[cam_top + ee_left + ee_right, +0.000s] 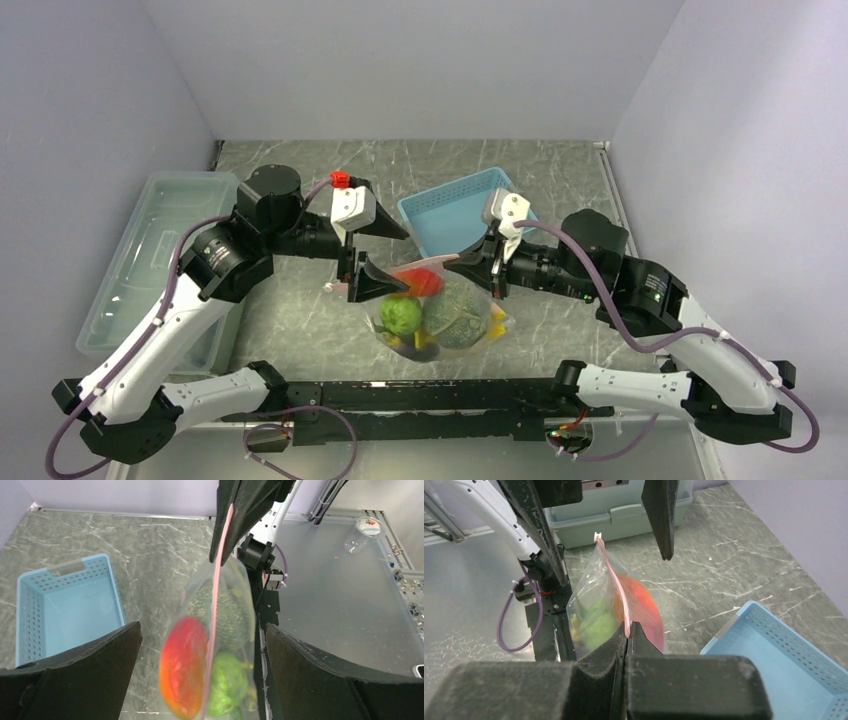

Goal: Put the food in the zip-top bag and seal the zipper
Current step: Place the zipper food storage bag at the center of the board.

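Observation:
The clear zip-top bag (445,320) holds the food: a red-orange fruit (418,280), a lime-green fruit (401,314), a dark green round fruit (456,312), and bits of yellow (497,325) and purple (421,346). My right gripper (627,627) is shut on the right end of the pink zipper (616,587); it also shows in the top view (468,268). My left gripper (202,680) is open, one finger on each side of the zipper (215,605) near its left end, not touching it. It also shows in the top view (405,260).
A light-blue basket (455,210) stands just behind the bag. A large translucent bin (150,250) lies along the left wall. A clear plastic cup (362,532) sits on the near ledge beside the arm bases.

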Robot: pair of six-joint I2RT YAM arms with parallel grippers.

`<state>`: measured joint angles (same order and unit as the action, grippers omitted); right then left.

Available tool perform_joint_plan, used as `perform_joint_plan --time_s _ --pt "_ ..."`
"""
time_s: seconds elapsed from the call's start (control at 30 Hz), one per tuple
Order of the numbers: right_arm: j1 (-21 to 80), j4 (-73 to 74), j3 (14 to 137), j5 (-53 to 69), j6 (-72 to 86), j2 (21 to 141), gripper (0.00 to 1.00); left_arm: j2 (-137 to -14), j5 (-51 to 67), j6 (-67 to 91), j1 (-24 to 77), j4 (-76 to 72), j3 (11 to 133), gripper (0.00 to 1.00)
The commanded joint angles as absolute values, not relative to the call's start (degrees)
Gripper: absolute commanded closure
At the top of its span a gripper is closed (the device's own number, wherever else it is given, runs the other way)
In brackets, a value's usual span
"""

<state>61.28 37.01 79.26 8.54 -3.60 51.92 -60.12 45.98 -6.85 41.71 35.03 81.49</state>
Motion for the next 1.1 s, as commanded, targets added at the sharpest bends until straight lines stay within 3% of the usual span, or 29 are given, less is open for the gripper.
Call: perform_joint_plan --time_s 0.0,0.27,0.5,0.6,0.8,0.9,1.07 --pt "61.2 27.8 79.8 9.6 -1.9 52.2 1.00 -59.1 49.2 -9.1 41.9 35.4 81.3 0.00" --pt "61.2 25.9 80.6 9.7 -1.3 53.3 1.00 -57.2 47.5 -8.8 41.9 36.2 77.8 0.04" --pt "61.2 25.5 81.5 10.9 -1.1 53.6 1.00 -56.7 45.1 -9.0 41.9 36.7 75.8 0.21" --pt "61.2 25.3 81.5 11.2 -0.9 53.5 1.00 -57.0 44.8 -9.2 41.9 37.2 75.7 0.33" --pt "61.2 25.0 81.0 10.5 -0.7 53.4 1.00 -57.5 44.7 -9.6 41.9 37.9 76.3 0.72" --pt "61.2 24.8 80.7 10.0 -0.6 53.2 1.00 -57.5 44.4 -9.5 41.9 38.0 76.4 0.99" --pt "61.2 25.1 80.4 8.1 -0.7 52.9 1.00 -57.2 42.7 -9.4 41.9 37.8 76.4 1.00"
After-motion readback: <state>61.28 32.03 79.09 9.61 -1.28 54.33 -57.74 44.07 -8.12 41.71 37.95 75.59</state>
